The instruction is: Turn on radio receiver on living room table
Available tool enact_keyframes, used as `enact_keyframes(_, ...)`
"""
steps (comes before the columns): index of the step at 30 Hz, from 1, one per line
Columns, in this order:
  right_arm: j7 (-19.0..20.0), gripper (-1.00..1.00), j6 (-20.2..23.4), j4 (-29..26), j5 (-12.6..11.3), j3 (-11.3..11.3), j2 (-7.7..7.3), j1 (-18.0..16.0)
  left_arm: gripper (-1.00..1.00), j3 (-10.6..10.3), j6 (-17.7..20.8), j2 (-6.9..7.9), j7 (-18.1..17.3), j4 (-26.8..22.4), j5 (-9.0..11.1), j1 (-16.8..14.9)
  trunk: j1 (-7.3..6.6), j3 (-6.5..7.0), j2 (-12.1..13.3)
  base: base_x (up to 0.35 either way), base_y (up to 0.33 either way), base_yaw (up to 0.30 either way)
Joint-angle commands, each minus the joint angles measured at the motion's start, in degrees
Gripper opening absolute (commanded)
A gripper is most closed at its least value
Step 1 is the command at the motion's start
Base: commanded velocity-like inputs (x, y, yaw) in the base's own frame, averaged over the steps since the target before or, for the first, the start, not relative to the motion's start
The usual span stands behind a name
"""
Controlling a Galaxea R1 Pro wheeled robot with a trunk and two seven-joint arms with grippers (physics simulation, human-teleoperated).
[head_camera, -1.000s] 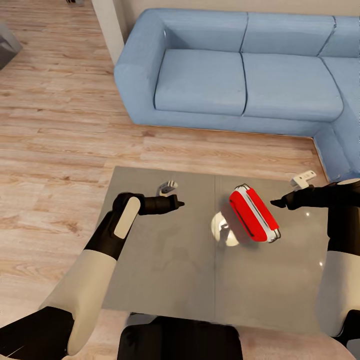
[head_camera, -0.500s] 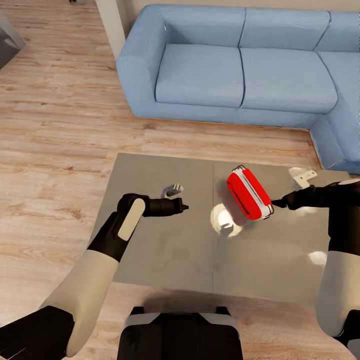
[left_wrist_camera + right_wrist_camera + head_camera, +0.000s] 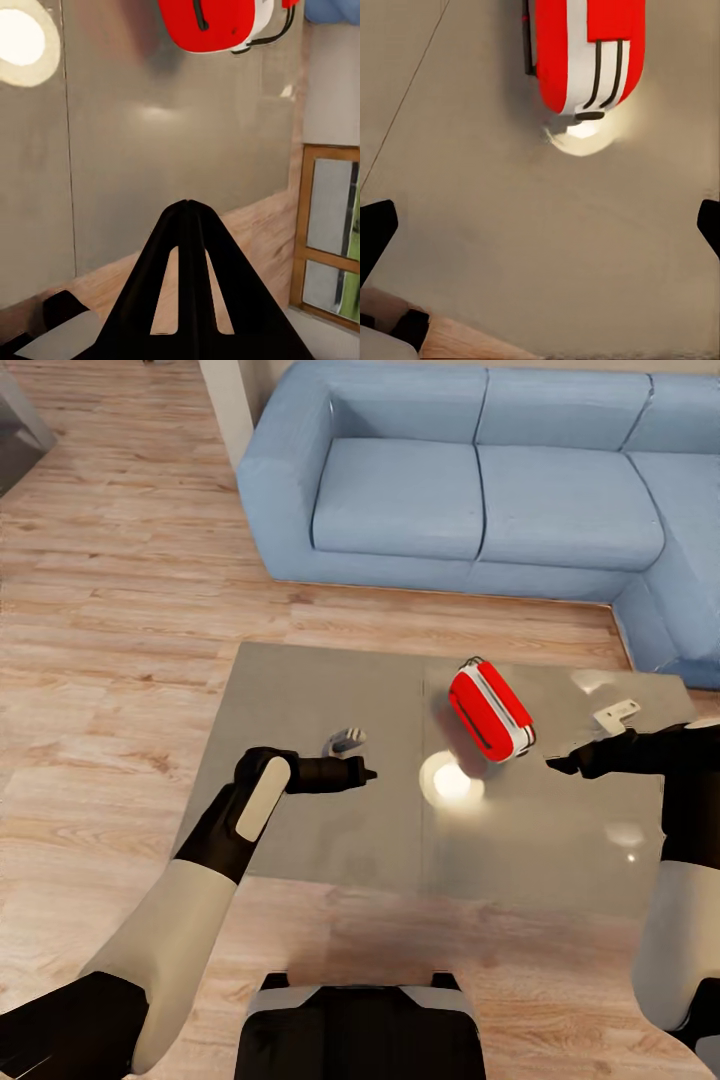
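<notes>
Two grippers hang over the glossy grey stone-like table (image 3: 330,830). Our right gripper (image 3: 553,765), fingers spread wide and empty, faces the small bright red radio receiver (image 3: 489,711) lying just ahead, but is backing away from it. Our left gripper (image 3: 366,772), pinched closed on nothing, waits well apart.

A blue L-shaped sofa (image 3: 480,490) is occupying the far side of the room, its corner section running down along the right edge. A light wood plank floor (image 3: 110,610) is spreading in front of it and around to the left. A white wall post (image 3: 228,405) is standing just beside the sofa's left arm. A dark grey object (image 3: 15,440) is showing partly at the upper left edge, too cropped to identify. A wooden-framed window or door (image 3: 326,225) is appearing in the left wrist view.
</notes>
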Motion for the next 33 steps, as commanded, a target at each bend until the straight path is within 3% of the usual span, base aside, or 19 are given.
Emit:
enact_keyframes(1,0.0,1.0,0.0,0.0,0.0,-0.1,0.0,0.0,-1.0,0.0,0.0,0.0,0.0,0.0,0.0,0.0,0.0,0.0,0.0,-0.318,0.0,0.0)
enact_keyframes(6,-0.3,1.0,-1.0,0.2,0.0,-0.7,-0.01,0.5,-1.0,0.0,-0.1,0.06,0.0,0.1,0.0,0.0,0.0,0.0,0.0,-0.318,0.0,0.0)
enact_keyframes(10,-1.4,1.0,-2.8,1.3,0.0,-3.9,0.0,4.3,-1.0,0.0,-0.3,1.15,0.0,0.3,-0.1,0.4,0.0,0.0,0.0,-0.214,0.0,0.0)
enact_keyframes(13,-5.2,1.0,-7.5,6.1,0.0,-7.5,-0.02,7.0,-1.0,-0.1,-0.7,2.94,0.0,0.3,-0.1,0.9,0.0,0.0,0.0,-0.037,0.0,0.0)
enact_keyframes(14,-7.1,1.0,-9.9,9.0,0.0,-9.9,-0.05,7.5,-1.0,-0.1,-0.7,4.0,-0.1,0.1,-0.1,1.0,0.0,0.0,0.0,-0.011,0.0,0.0)
enact_keyframes(17,-9.3,1.0,-14.6,13.2,0.3,-13.9,-0.08,7.8,-1.0,0.0,-0.8,5.68,-0.2,-1.1,-0.2,1.1,0.0,0.0,0.0,-0.006,0.0,0.0)
enact_keyframes(19,-10.6,1.0,-20.4,15.5,1.9,-19.0,-0.07,9.1,-1.0,0.0,-0.9,7.87,-0.2,-3.5,-0.2,2.7,0.0,0.0,0.0,-0.001,0.0,0.0)
enact_keyframes(20,-10.7,1.0,-21.2,15.7,2.2,-19.9,-0.06,9.5,-1.0,-0.1,-1.0,8.3,-0.2,-3.8,-0.2,3.2,0.0,0.0,0.0,0.0,0.0,0.0)
enact_keyframes(24,-11.0,1.0,-27.2,16.2,3.5,-27.4,0.06,13.8,-1.0,-0.1,-1.2,11.46,-0.1,-6.4,-0.2,8.3,0.0,0.0,0.0,0.0,0.0,0.0)
enact_keyframes(25,-11.0,1.0,-27.9,16.2,3.6,-28.2,0.08,14.3,-1.0,-0.1,-1.4,11.86,-0.1,-6.7,-0.2,9.1,0.0,0.0,0.0,0.0,0.0,0.0)
enact_keyframes(27,-11.2,1.0,-31.4,16.4,3.7,-32.8,0.28,17.5,-1.0,-0.1,-3.3,14.07,-0.3,-9.0,-0.1,13.3,0.0,0.0,0.0,0.0,0.0,0.0)
enact_keyframes(33,-11.1,1.0,-38.1,16.4,3.8,-42.2,0.78,20.8,-1.0,-0.1,-5.0,15.72,-0.5,-10.3,-0.1,17.7,0.0,0.29,0.0,0.0,0.0,0.0)
